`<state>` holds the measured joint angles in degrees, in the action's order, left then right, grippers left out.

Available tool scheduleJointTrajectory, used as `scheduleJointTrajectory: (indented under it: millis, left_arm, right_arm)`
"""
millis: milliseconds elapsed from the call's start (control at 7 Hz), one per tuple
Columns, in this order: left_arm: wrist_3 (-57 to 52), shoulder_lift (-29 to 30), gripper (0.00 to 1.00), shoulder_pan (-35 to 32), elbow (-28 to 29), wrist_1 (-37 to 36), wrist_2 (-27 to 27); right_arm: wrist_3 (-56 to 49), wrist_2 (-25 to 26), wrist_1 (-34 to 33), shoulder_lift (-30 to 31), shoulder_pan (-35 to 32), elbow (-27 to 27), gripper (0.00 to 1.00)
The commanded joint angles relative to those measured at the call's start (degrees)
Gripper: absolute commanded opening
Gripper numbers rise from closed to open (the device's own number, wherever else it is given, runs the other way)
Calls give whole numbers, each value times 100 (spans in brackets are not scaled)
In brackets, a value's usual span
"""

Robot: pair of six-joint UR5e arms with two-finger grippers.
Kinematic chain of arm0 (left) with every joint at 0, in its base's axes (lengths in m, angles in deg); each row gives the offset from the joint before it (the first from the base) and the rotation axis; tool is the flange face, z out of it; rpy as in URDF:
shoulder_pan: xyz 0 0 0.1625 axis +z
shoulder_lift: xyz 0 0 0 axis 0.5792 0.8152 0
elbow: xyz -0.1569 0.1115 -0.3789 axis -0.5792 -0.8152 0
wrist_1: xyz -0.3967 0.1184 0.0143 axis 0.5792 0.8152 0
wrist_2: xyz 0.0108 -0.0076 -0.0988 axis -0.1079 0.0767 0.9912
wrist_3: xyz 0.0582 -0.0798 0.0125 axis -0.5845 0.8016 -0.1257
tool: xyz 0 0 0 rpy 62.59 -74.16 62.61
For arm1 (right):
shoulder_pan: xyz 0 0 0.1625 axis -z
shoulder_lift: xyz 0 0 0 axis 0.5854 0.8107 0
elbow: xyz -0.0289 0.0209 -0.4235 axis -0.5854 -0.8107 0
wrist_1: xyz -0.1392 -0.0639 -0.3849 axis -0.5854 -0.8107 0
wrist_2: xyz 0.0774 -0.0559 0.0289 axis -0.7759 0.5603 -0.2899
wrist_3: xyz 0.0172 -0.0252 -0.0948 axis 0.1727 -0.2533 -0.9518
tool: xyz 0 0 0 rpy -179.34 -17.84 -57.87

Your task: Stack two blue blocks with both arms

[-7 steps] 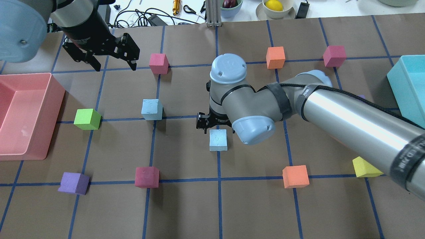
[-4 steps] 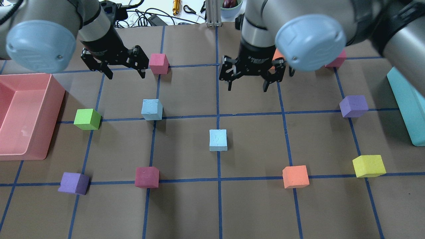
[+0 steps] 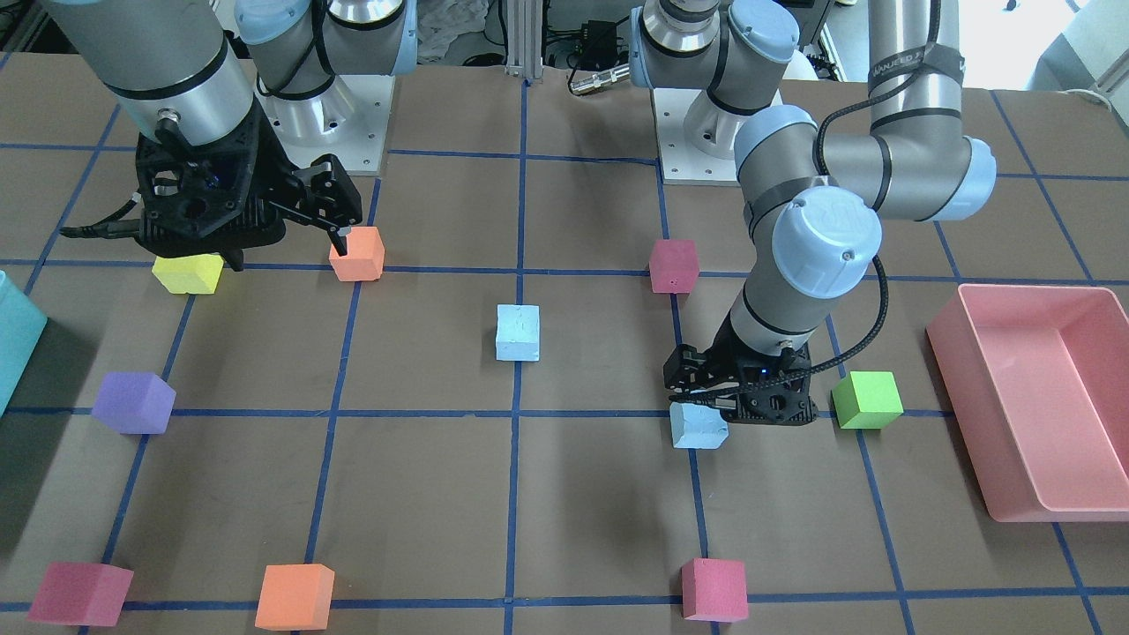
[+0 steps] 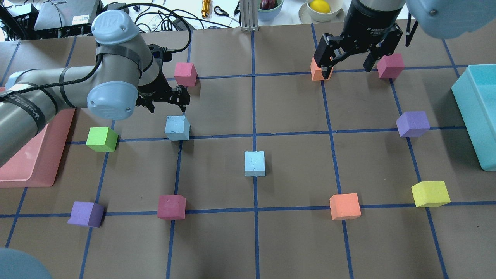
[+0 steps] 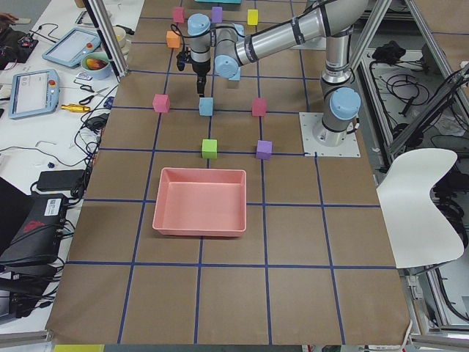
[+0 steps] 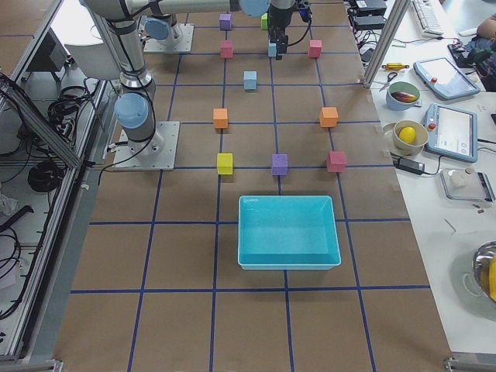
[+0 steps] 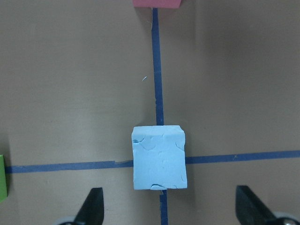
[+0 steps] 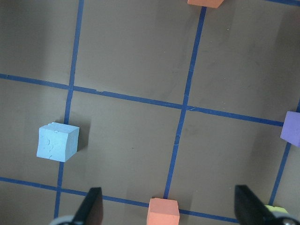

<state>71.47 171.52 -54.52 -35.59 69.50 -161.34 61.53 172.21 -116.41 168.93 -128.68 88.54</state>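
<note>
Two pale blue blocks rest apart on the brown table. One lies left of centre (image 4: 177, 128) (image 3: 699, 427), the other at the centre (image 4: 254, 163) (image 3: 518, 332). My left gripper (image 4: 166, 105) (image 3: 736, 401) is open and hovers some way above the left blue block without touching it. In the left wrist view that block (image 7: 158, 157) sits centred ahead of the open fingertips (image 7: 93, 206). My right gripper (image 4: 347, 69) (image 3: 287, 242) is open, empty and high over the right half. Its wrist view shows the centre blue block (image 8: 57, 141) far below.
A pink tray (image 4: 38, 170) stands at the left edge and a teal bin (image 4: 480, 116) at the right. Green (image 4: 102, 139), crimson (image 4: 185, 74), purple (image 4: 412, 124), orange (image 4: 345, 206) and yellow (image 4: 430, 193) cubes are scattered on the grid.
My right gripper has lifted away from the centre blue block, empty, and swung up to the right. My left gripper has come down over the left blue block. Neither block moved.
</note>
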Motion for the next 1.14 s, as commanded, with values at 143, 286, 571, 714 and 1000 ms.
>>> scheduleJointTrajectory:
  millis: [143, 286, 571, 714, 1000]
  left_arm:
    - [22, 457, 100, 0, 2, -91, -13]
    - [5, 606, 100, 0, -50, -222, -13]
    - [31, 695, 87, 0, -59, -328, -13]
    - [-38, 730, 66, 0, -59, -312, -13]
    - [31, 739, 10, -17, 11, -224, -39]
  right_arm:
    - [723, 22, -460, 72, 12, 44, 100]
    - [717, 31, -444, 72, 12, 61, 100]
    - [699, 22, -418, 72, 12, 61, 100]
    - [699, 22, -418, 63, 12, 70, 100]
    - [699, 22, -409, 72, 12, 79, 100]
